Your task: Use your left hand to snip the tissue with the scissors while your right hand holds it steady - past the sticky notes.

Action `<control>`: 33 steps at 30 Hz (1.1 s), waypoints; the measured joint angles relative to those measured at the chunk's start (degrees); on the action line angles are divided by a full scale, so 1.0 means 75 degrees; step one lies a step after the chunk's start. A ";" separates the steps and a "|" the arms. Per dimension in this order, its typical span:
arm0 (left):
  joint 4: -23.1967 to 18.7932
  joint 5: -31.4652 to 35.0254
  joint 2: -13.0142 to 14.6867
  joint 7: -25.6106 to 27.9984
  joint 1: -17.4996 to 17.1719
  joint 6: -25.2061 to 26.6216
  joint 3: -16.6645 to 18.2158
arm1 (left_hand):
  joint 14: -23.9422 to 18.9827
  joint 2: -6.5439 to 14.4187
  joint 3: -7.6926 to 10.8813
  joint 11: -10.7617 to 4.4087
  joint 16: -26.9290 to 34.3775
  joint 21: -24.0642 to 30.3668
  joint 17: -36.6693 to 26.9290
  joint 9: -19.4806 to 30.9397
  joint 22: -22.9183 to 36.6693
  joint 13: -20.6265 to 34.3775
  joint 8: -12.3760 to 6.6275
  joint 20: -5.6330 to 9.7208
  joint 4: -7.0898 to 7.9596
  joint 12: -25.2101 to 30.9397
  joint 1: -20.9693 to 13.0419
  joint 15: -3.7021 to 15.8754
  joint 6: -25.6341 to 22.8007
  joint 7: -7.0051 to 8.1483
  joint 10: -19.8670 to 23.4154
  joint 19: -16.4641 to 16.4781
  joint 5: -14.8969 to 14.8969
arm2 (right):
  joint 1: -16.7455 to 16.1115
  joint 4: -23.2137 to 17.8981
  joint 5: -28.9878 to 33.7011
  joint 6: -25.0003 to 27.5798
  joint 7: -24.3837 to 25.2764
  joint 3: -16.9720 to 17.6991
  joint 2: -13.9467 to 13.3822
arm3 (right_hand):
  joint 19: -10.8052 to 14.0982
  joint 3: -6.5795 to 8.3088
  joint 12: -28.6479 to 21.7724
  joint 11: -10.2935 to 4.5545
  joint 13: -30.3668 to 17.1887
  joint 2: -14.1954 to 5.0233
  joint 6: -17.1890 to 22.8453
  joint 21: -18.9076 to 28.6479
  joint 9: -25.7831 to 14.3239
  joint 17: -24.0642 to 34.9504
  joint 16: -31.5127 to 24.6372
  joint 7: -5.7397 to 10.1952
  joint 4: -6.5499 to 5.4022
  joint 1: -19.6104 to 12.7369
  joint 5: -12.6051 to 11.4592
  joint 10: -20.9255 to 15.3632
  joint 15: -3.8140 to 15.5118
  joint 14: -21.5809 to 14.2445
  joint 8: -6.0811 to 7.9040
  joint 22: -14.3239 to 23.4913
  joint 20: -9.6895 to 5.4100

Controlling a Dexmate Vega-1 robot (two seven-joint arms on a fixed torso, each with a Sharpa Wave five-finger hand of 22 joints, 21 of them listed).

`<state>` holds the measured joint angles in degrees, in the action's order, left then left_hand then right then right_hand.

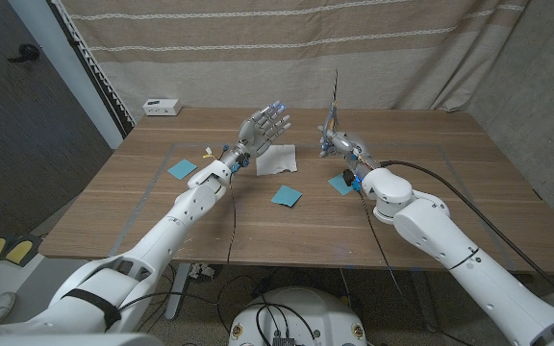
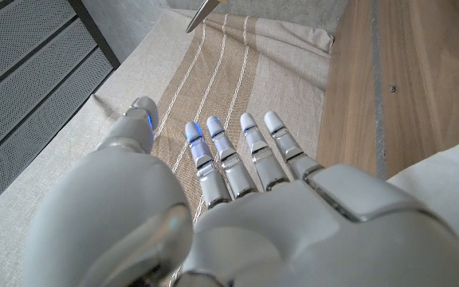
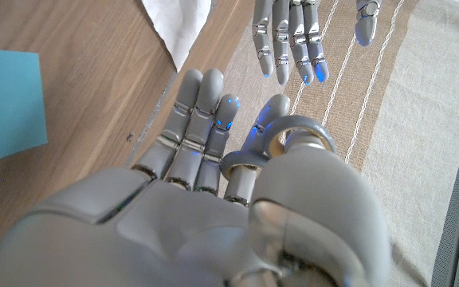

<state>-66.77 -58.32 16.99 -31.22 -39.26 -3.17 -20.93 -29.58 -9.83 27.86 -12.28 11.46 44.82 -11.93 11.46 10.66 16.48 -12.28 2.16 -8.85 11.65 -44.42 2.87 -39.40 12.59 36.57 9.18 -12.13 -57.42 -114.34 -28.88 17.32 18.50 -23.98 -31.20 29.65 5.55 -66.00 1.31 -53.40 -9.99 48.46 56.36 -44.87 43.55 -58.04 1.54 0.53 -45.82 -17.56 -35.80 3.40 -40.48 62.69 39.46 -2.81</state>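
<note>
The white tissue (image 1: 277, 160) lies on the wooden table (image 1: 431, 207) past the middle. My left hand (image 1: 265, 128) hovers well above its far edge, fingers (image 2: 245, 151) spread, holding nothing. My right hand (image 1: 339, 145) is to the right of the tissue and grips the scissors (image 1: 335, 99), whose closed blades point straight up. In the right wrist view a grey handle ring (image 3: 293, 137) sits on that hand's thumb side, with the tissue corner (image 3: 178, 24) and the left hand's fingertips (image 3: 293, 48) beyond. The blade tip (image 2: 204, 13) shows past my left fingers.
Three blue sticky notes lie on the table: one at the left (image 1: 182, 168), one in the middle (image 1: 286, 196), one by my right wrist (image 1: 339, 183). A white box (image 1: 162, 107) stands at the far left corner. A striped curtain (image 1: 354, 48) hangs behind the table.
</note>
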 measured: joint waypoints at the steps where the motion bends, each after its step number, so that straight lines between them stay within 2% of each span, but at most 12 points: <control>1: -0.0018 0.0001 0.0010 0.0007 -0.0013 0.0001 -0.0005 | 0.0000 0.0001 0.0000 0.0000 0.0000 0.0000 0.0019 0.0000 0.0000 0.0000 0.0000 0.0000 0.0000 0.0000 0.0001 0.0000 0.0000 0.0000 0.0000 0.0000 0.0000 | -0.0001 0.0021 -0.0144 -0.0063 -0.0074 0.0014 -0.0025 | -0.0017 -0.0018 -0.0016 -0.0027 -0.0050 0.0000 0.0000 0.0022 -0.0030 -0.0005 -0.0012 0.0000 0.0018 0.0000 0.0000 0.0027 0.0000 0.0000 0.0000 0.0005 0.0004; 9: -0.0088 0.0003 0.0028 0.0064 -0.0053 0.0007 -0.0017 | 0.0042 0.0040 -0.0031 0.0000 0.0000 0.0000 0.0029 0.0000 0.0000 0.0000 0.0028 0.0000 0.0032 0.0000 0.0040 -0.0041 0.0000 0.0000 0.0000 0.0000 -0.0052 | -0.0003 0.0130 -0.0673 -0.0351 -0.0347 0.0043 -0.0177 | -0.0279 -0.0077 -0.0016 -0.0131 -0.0117 0.0000 -0.0136 0.0059 -0.0089 -0.0066 -0.0071 0.0082 0.0077 0.0000 0.0000 0.0132 -0.0125 0.0181 -0.0001 -0.0039 0.0019; 11: -0.0099 0.0004 0.0030 0.0073 -0.0059 0.0006 -0.0018 | 0.0042 0.0040 -0.0055 0.0000 0.0000 0.0000 0.0029 0.0000 0.0000 0.0000 0.0028 0.0000 0.0009 0.0000 0.0040 -0.0041 0.0000 0.0000 0.0000 0.0000 -0.0052 | -0.0003 0.0157 -0.0826 -0.0430 -0.0418 0.0044 -0.0215 | -0.0451 -0.0139 0.0025 -0.0164 -0.0090 0.0001 -0.0180 0.0047 -0.0088 -0.0100 -0.0072 0.0126 0.0097 0.0000 -0.0033 0.0166 -0.0016 0.0554 -0.0002 -0.0130 0.0010; 15: -0.0110 0.0004 0.0032 0.0091 -0.0076 0.0004 -0.0019 | 0.0042 0.0040 -0.0064 0.0000 0.0001 -0.0045 0.0029 0.0000 0.0001 -0.0034 0.0028 0.0000 -0.0001 0.0000 0.0039 -0.0041 0.0000 0.0000 0.0000 0.0000 -0.0052 | -0.0001 0.0213 -0.1048 -0.0548 -0.0537 0.0044 -0.0270 | -0.0671 -0.0177 0.0101 -0.0220 0.0007 0.0001 -0.0192 -0.0032 -0.0123 -0.0147 -0.0051 0.0138 0.0114 -0.0001 -0.0062 0.0221 -0.0022 0.0885 -0.0017 -0.0293 0.0039; 21: -0.0129 0.0001 0.0046 0.0111 -0.0100 -0.0027 -0.0018 | 0.0041 0.0039 -0.0064 0.0000 0.0001 -0.0045 0.0028 0.0000 0.0001 -0.0035 0.0027 0.0000 -0.0001 0.0000 0.0039 -0.0041 0.0000 0.0000 0.0000 0.0000 -0.0052 | 0.0053 0.0359 -0.1450 -0.0744 -0.0863 0.0041 -0.0338 | -0.0934 -0.0218 0.0433 -0.0357 0.0504 0.0001 -0.0330 -0.0091 -0.0179 -0.0234 0.0101 0.0274 0.0155 -0.0001 -0.0148 0.0358 -0.0074 0.1417 -0.0055 -0.0571 0.0045; 25: -0.0148 -0.0009 0.0065 0.0120 -0.0114 -0.0032 -0.0010 | 0.0041 0.0039 -0.0064 0.0000 0.0001 -0.0044 0.0028 0.0000 0.0001 -0.0035 0.0027 0.0000 -0.0001 0.0000 0.0039 -0.0041 0.0000 0.0000 0.0000 0.0000 -0.0051 | 0.0112 0.0492 -0.1748 -0.0864 -0.1185 0.0019 -0.0373 | -0.1252 -0.0301 0.0795 -0.0561 0.0924 0.0002 -0.0397 -0.0179 -0.0173 -0.0470 0.0490 0.0341 0.0146 -0.0001 -0.0203 0.0563 -0.0096 0.1961 -0.0086 -0.0811 0.0050; 29: -0.0164 -0.0023 0.0076 0.0126 -0.0131 -0.0032 -0.0001 | 0.0041 0.0040 -0.0064 0.0000 0.0001 -0.0044 0.0027 0.0000 0.0001 -0.0067 0.0027 0.0000 -0.0001 0.0000 0.0039 -0.0041 0.0000 0.0000 0.0000 0.0000 -0.0051 | 0.0194 0.0670 -0.2050 -0.0973 -0.1594 -0.0012 -0.0407 | -0.1485 -0.0456 0.1098 -0.0631 0.1262 0.0149 -0.0510 -0.0237 -0.0194 -0.0685 0.0877 0.0453 0.0181 0.0139 -0.0231 0.0632 -0.0117 0.2429 -0.0141 -0.1013 0.0062; 30: -0.0164 -0.0023 0.0077 0.0127 -0.0132 -0.0032 0.0000 | 0.0041 0.0039 -0.0064 0.0000 0.0001 -0.0045 0.0027 0.0000 0.0001 -0.0071 0.0027 0.0000 -0.0001 0.0000 0.0039 -0.0041 0.0000 0.0000 0.0001 0.0000 -0.0051 | 0.0203 0.0694 -0.2062 -0.0978 -0.1612 -0.0015 -0.0410 | -0.1543 -0.0511 0.1172 -0.0681 0.1347 0.0192 -0.0549 -0.0237 -0.0187 -0.0732 0.0968 0.0491 0.0181 0.0179 -0.0260 0.0727 -0.0123 0.2559 -0.0141 -0.1061 0.0057; 33: -0.0174 -0.0038 0.0092 0.0130 -0.0144 -0.0032 0.0006 | 0.0041 0.0039 -0.0063 0.0000 0.0001 -0.0044 0.0027 0.0000 0.0001 -0.0071 0.0027 0.0000 0.0000 0.0000 0.0039 -0.0041 0.0000 0.0000 0.0000 0.0001 -0.0051 | 0.0279 0.0844 -0.2334 -0.1089 -0.2024 -0.0044 -0.0425 | -0.1678 -0.0646 0.1518 -0.0641 0.1661 0.0291 -0.0826 -0.0238 -0.0172 -0.0947 0.1360 0.0410 0.0226 0.0177 -0.0319 0.1247 -0.0136 0.2956 -0.0198 -0.1230 0.0068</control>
<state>-68.08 -58.60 17.68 -30.24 -40.33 -3.41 -20.88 -29.27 -9.54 27.38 -12.28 11.47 44.48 -11.72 11.47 10.67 15.95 -12.07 2.16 -8.85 11.66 -44.13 2.56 -39.40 12.59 36.57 9.19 -12.51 -55.33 -108.01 -46.39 9.15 3.32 -24.31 -34.39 17.06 0.71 -54.62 -3.50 -40.94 -7.80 42.27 54.57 -46.16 36.44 -47.84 4.61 2.22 -44.49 -19.95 -26.45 2.38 -18.31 61.20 30.24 -2.30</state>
